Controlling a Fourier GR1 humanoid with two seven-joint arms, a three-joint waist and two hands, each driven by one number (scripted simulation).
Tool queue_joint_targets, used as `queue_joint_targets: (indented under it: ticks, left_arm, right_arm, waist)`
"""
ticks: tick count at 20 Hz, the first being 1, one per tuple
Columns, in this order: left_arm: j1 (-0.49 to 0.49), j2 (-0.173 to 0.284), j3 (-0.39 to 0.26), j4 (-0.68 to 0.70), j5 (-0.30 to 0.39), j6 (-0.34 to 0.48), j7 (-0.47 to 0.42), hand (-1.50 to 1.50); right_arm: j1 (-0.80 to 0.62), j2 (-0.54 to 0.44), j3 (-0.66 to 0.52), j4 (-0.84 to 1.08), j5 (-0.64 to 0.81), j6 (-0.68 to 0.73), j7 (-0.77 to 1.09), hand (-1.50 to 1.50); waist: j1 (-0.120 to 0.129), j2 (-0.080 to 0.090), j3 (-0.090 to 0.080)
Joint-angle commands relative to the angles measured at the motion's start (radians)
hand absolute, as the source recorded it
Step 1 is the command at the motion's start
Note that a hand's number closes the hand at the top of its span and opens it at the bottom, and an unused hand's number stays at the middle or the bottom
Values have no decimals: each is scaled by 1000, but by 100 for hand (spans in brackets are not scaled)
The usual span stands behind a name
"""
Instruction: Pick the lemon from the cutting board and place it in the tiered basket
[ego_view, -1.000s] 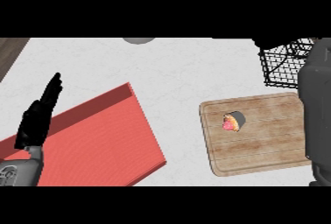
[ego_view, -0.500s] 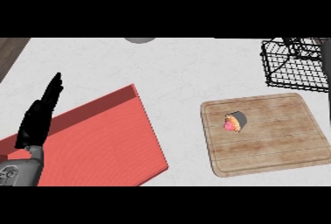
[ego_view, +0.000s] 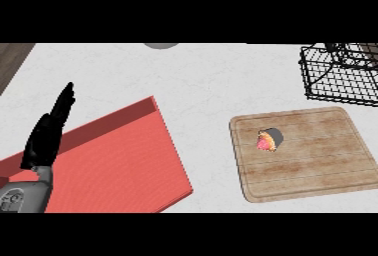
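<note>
tiered basket (ego_view: 343, 75): cut by right edge | red mat (ego_view: 111, 160): cut at bottom-left

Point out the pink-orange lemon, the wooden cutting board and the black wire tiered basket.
Pink-orange lemon (ego_view: 266, 143), head view, middle of its coloured face.
Wooden cutting board (ego_view: 325, 160), head view, bare wood right of the lemon.
Black wire tiered basket (ego_view: 332, 80), head view, its front wire wall.

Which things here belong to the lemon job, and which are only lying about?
For the job: lemon, cutting board, tiered basket.
Lying about: red mat, grey round thing at the far edge. The left hand rests open.
</note>
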Motion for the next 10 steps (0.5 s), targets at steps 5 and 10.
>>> queue_joint_targets:
  ticks: [5,10]
  left_arm:
    - [9,-40,11,65,-7,25,-83,0]
    - [-65,-34,-8,42,-5,15,18,0]
  right_arm:
    - [-95,-73,-42,293,-4,-55,-215,150]
    - [-56,-80,-95,398,-60,-70,-334,150]
  waist:
    - [0,5,-7]
    - [-4,5,-6]
